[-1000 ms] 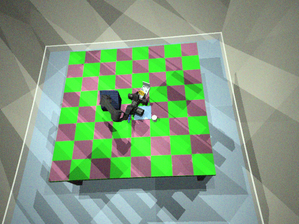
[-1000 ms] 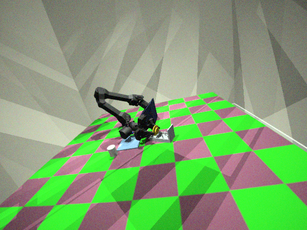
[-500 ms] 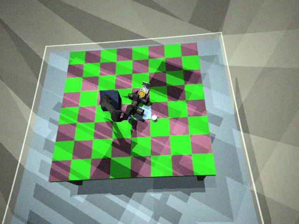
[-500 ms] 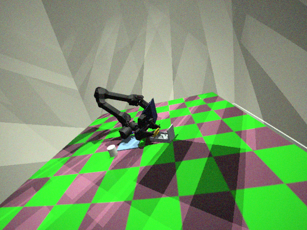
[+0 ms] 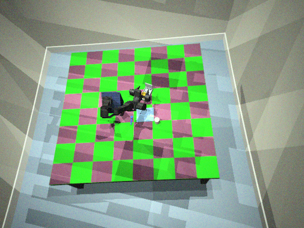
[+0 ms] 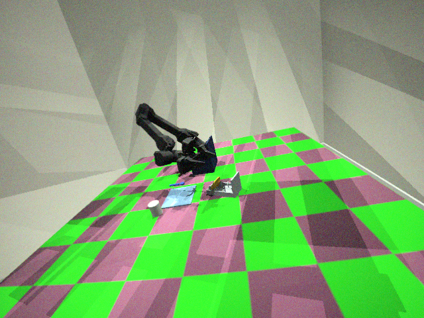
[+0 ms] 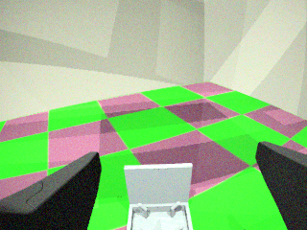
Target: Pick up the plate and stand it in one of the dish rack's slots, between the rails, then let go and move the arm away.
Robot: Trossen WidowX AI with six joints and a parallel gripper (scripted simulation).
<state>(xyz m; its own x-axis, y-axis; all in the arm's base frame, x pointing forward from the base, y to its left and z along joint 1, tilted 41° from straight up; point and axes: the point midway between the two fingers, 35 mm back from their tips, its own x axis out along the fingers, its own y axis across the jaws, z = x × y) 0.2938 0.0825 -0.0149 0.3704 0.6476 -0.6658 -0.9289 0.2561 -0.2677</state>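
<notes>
The yellow plate (image 5: 143, 94) (image 6: 215, 183) stands on edge, leaning somewhat, in the light grey dish rack, at the end away from the tall panel. In the exterior view its lower edge sits down among the rack's parts; the exact slot is too small to tell. The dish rack (image 5: 148, 85) (image 6: 235, 183) (image 7: 158, 184) stands on the table, and its tall end panel shows in the wrist view. My gripper (image 5: 145, 90) (image 7: 182, 156) is open and empty, raised above the plate's end of the rack and apart from the plate. The plate is out of the wrist view.
A light blue square mat (image 5: 145, 116) (image 6: 178, 197) lies beside the rack. A white cylinder (image 5: 156, 119) (image 6: 155, 208) stands by its corner. A small blue object (image 5: 131, 120) (image 6: 177, 183) lies on its other side. A dark blue block (image 5: 110, 96) (image 6: 205, 167) stands near the arm's base.
</notes>
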